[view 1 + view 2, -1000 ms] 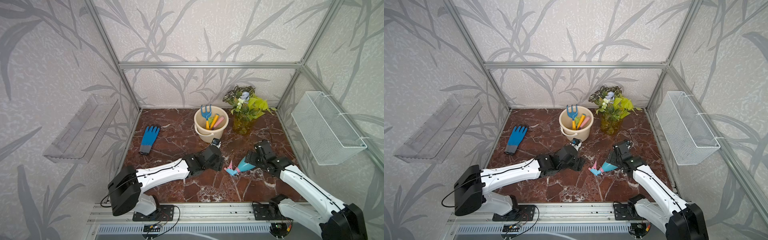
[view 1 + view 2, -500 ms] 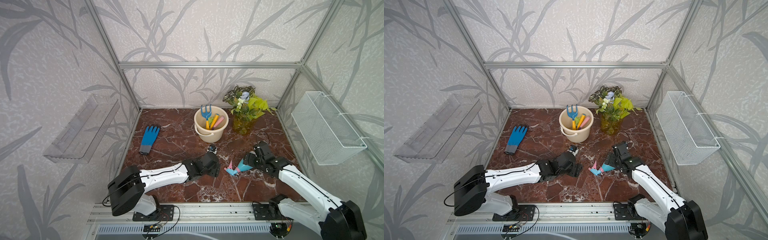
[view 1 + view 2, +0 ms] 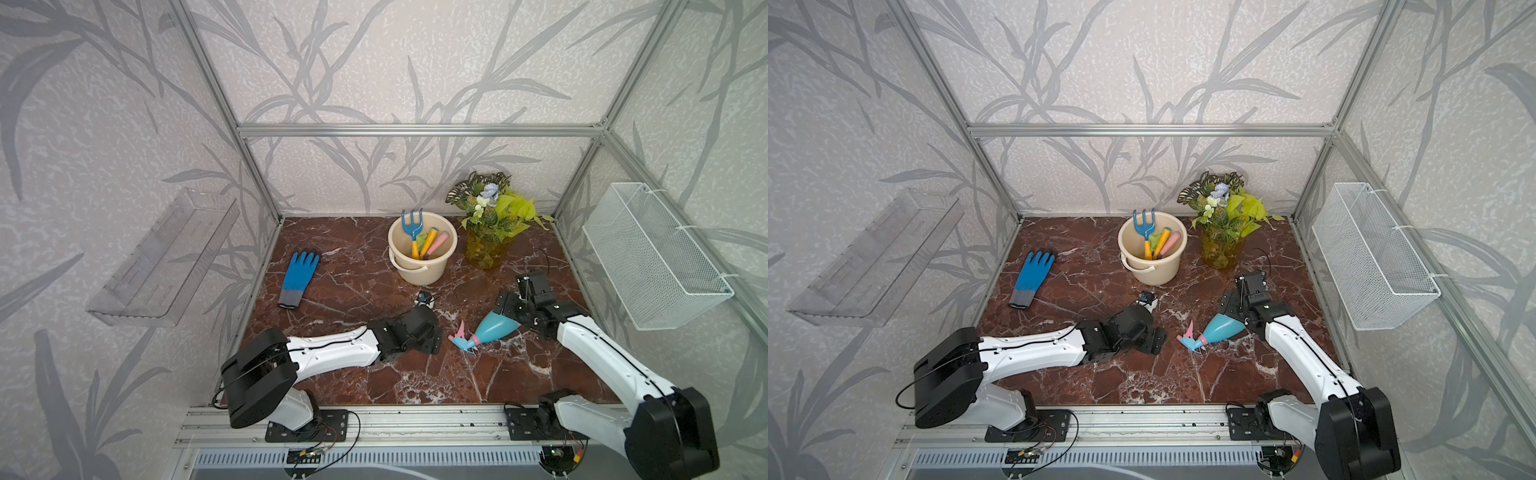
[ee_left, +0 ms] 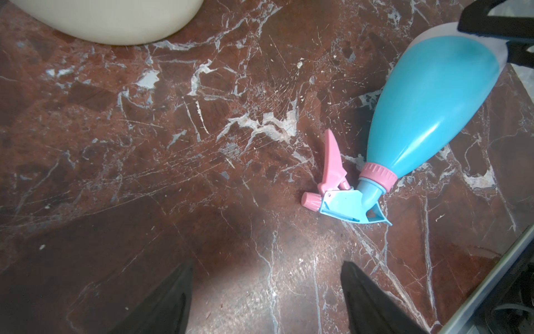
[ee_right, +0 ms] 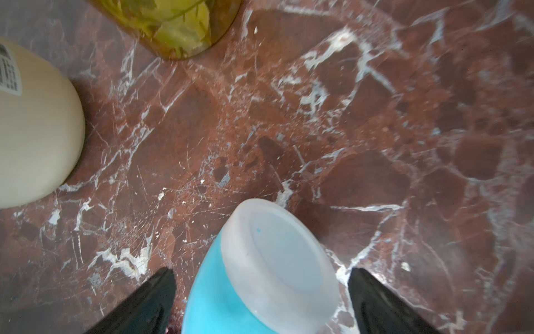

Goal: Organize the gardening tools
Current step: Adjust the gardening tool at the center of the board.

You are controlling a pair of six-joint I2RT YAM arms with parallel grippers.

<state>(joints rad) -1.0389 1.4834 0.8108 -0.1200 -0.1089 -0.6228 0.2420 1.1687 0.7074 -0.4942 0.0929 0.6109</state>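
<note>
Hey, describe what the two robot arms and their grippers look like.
The left arm and right arm match: smooth white links, bulky black joint housings, a thin black cable running along each white shell. The left gripper and right gripper each end in two tapered black fingers. No markings are legible.

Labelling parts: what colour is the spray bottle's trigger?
The trigger is pink; left wrist view shows it best.

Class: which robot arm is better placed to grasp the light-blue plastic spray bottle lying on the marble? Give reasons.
Right. The right gripper stands open astride the wide base of the light-blue plastic spray bottle; the left gripper, also open, has only bare marble between its jaws.
</note>
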